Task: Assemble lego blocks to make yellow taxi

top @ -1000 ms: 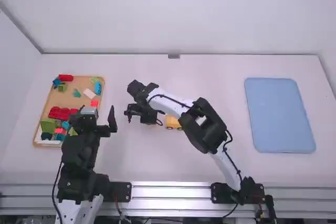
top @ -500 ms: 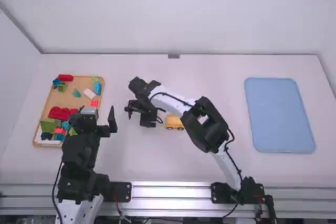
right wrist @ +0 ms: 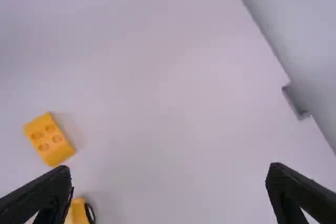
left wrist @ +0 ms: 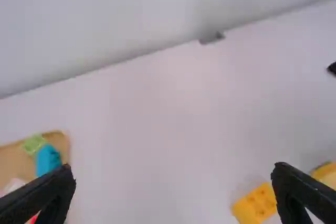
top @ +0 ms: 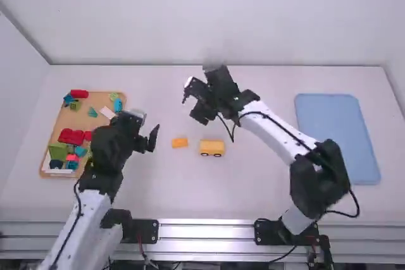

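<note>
Yet to seat small yellow block [top: 180,143], lying at high-view nine o'clock of wheeled yellow body [top: 212,148]; likely late step. With left hand [left wrist: 173,173] and right hand [right wrist: 168,172] wide, empty.

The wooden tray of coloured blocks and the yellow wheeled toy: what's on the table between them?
In the high view, a small yellow block lies between the wooden tray and the yellow wheeled toy, nearer the toy but not touching it.

From high up I look forward, down over the counter [top: 190,200]; my closer wrist views share the small yellow block [right wrist: 51,139].
</note>
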Available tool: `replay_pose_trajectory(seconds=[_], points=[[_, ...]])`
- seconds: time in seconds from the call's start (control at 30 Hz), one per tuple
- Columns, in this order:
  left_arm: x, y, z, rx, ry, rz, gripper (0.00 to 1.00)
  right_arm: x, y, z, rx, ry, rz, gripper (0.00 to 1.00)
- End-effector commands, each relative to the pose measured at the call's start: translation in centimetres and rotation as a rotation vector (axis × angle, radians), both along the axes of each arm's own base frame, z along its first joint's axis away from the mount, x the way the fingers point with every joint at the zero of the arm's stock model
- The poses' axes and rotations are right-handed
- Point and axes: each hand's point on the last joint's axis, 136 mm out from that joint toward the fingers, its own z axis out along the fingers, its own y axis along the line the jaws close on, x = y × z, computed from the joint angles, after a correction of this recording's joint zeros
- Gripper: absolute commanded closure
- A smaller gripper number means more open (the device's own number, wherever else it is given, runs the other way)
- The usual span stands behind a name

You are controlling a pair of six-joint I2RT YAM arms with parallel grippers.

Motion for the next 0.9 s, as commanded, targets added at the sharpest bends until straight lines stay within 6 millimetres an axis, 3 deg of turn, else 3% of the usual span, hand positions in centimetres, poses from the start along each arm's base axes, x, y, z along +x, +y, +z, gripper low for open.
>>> replay_pose_trajectory(seconds=[0.0,0.07,0.13,0.23,0.33,0.53,0.77,0.87], points=[[1.6,-3.2,0.5,0.082,-0.006,-0.286,0.01,-2.7,-2.2,-1.8,0.063,0.061,-0.042,0.02],[1.6,-6.0,-1.2,0.161,-0.006,-0.579,0.01,-3.7,-4.2,-1.8,0.136,0.023,-0.069,0.02],[1.4,-7.4,-2.6,0.187,-0.009,-0.749,0.01,-4.3,-5.7,-1.9,0.187,-0.008,-0.095,0.01],[1.6,-8.4,-4.6,0.183,-0.004,-0.888,0.01,-5.1,-7.6,-2.2,0.260,-0.031,-0.129,0.01],[2.2,-9.4,-8.2,0.110,0.030,-1.003,0.01,-6.9,-9.3,-2.5,0.377,-0.062,-0.098,0.02],[1.8,-10.3,-12.6,0.019,0.038,-1.116,0.01,-9.1,-11.3,-2.3,0.539,-0.080,-0.010,0.02],[0.7,-9.6,-16.6,0.072,0.125,-1.109,0.27,-8.9,-14.1,-2.7,0.633,-0.060,-0.047,0.02],[1.0,-9.3,-17.3,0.081,0.155,-1.066,0.30,-8.7,-14.5,-3.0,0.637,-0.051,-0.058,0.01]])
